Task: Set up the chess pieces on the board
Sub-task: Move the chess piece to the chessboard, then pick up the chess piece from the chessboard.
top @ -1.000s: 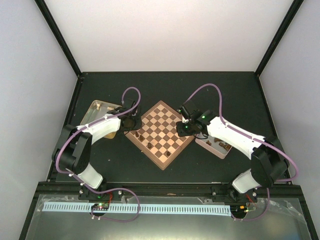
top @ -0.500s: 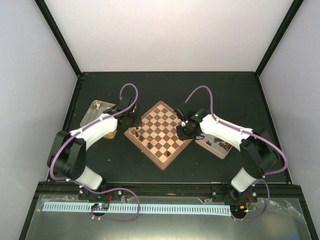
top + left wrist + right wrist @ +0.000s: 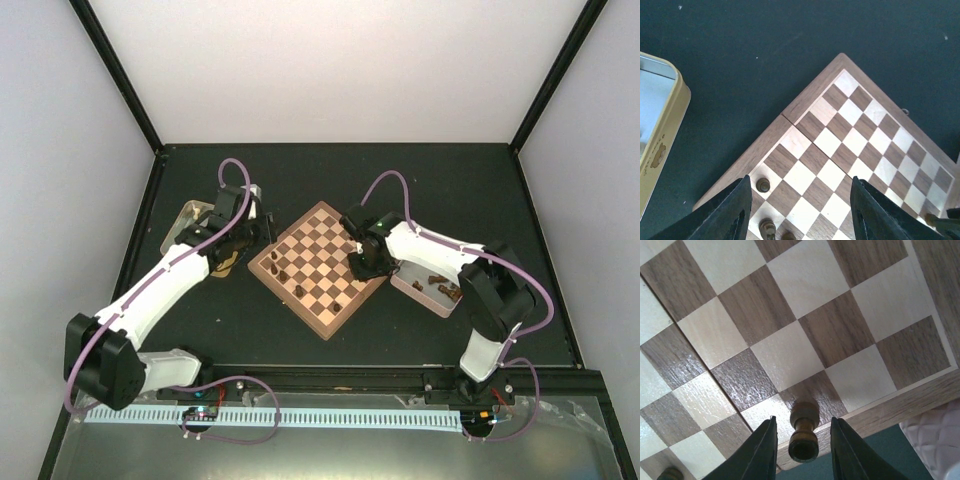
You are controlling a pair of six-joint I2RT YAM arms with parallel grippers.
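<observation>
At the right edge of the board [image 3: 900,407], my right end effector [image 3: 803,422] stands released, its jaws parted on either side of 1 dark chess piece [image 3: 803,442] without touching it. That piece stands upright on a dark square just inside the rim. I judge the placing unfinished, so the step in hand is to settle the piece. I should stay down and close the jaws on the piece. I should swing toward the pink tray [image 3: 430,292] only once both fingers are above the piece's head, since a sideways brush would topple it. My left end effector [image 3: 800,182] hangs released and empty over the board's left corner, near a few set pieces [image 3: 763,185]. It has already risen clear of the pieces.
</observation>
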